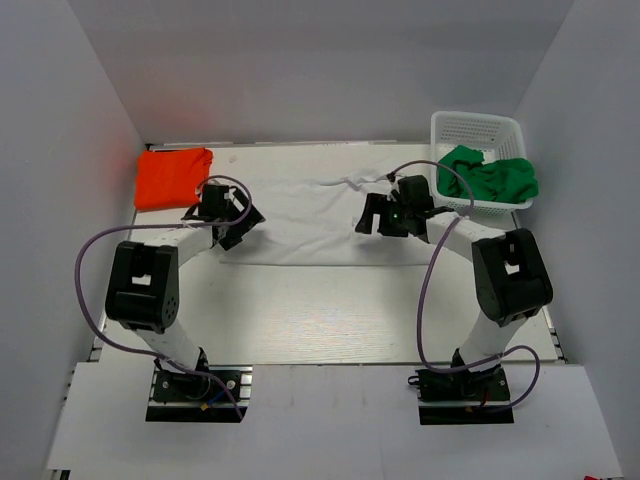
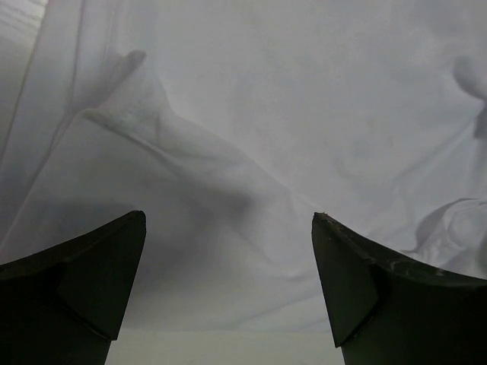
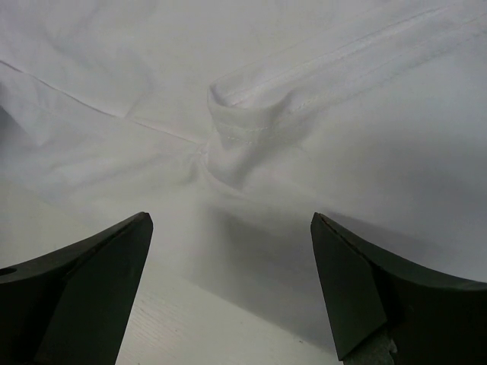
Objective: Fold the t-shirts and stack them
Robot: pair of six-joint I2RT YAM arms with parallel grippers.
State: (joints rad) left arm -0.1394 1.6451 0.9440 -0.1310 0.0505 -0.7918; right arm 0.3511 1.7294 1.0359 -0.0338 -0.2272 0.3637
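A white t-shirt [image 1: 300, 215] lies spread across the middle of the table, with wrinkles along its far edge. My left gripper [image 1: 243, 222] hovers over its left side, jaws wide open and nothing between them; under it the left wrist view shows rumpled white cloth [image 2: 251, 114]. My right gripper [image 1: 373, 217] is open over the shirt's right side, above a bunched hem fold [image 3: 236, 122]. An orange t-shirt [image 1: 172, 176] lies folded at the far left. A green t-shirt [image 1: 487, 176] is crumpled in the basket.
The white mesh basket [image 1: 476, 127] stands at the far right corner. Grey walls close in the table on three sides. Bare white tabletop [image 1: 320, 310] stretches between the shirt and the arm bases, and shows under both grippers [image 3: 213, 327].
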